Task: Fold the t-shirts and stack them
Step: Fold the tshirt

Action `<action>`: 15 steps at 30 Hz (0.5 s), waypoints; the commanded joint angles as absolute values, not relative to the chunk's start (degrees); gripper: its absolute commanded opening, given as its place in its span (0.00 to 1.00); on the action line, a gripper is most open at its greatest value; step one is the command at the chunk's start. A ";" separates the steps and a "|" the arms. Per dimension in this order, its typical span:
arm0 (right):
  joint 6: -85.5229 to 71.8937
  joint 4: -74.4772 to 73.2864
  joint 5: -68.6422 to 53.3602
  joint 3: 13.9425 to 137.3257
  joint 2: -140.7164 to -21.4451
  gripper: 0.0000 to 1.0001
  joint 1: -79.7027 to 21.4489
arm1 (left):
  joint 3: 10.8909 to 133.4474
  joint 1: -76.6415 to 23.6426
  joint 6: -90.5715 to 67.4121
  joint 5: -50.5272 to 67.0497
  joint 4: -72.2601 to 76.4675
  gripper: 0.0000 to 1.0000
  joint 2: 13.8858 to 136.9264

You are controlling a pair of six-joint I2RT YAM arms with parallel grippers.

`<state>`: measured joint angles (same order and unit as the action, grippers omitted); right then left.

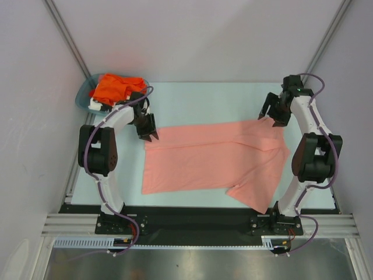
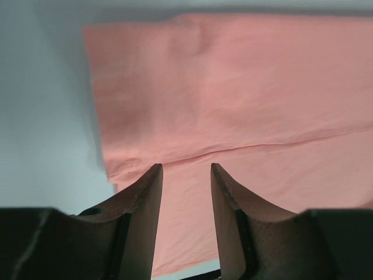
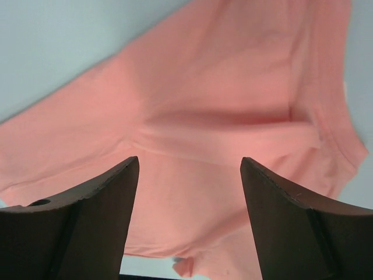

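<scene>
Left tool (image 1: 149, 132) first: its fingers (image 2: 145, 192) stand apart with nothing pinched between them, only pink cloth showing through the gap. It hangs right at the far left corner of the salmon-pink t-shirt (image 1: 213, 157), and in the left wrist view a layered edge of the cloth runs across just ahead of the fingertips.

Over to the right tool (image 1: 271, 114): its fingers (image 3: 113, 192) are spread wide and gripping nothing. It sits at the shirt's far right corner, with the cloth lying loose beneath it in the right wrist view.

Out from there, the salmon-pink t-shirt lies flat across the middle of the pale table (image 1: 198, 99). It stretches from one tool to the other, and one sleeve angles down toward the near right edge.

Off at the far left corner, behind the left arm, the orange t-shirt (image 1: 116, 87) sits bunched in the teal basket (image 1: 82, 95), well apart from the pink one.
</scene>
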<state>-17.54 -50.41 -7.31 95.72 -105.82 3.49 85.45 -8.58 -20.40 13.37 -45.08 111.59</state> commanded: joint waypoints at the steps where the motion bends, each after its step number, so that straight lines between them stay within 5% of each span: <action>1: -16.44 -49.93 -8.77 89.66 -104.15 0.76 8.78 | 81.84 -8.35 -19.16 9.85 -46.06 0.44 107.06; 8: -15.21 -47.01 -12.48 87.27 -107.74 0.58 13.27 | 77.53 -8.35 -18.63 8.17 -45.44 0.30 106.79; 15: -11.78 -44.06 -10.71 89.38 -112.40 0.57 14.06 | 75.24 -8.35 -17.76 5.98 -44.91 0.33 105.91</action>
<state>-14.22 -47.88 -9.98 86.70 -110.43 13.72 76.23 -8.45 -19.35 8.01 -45.60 109.32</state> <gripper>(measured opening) 0.574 0.331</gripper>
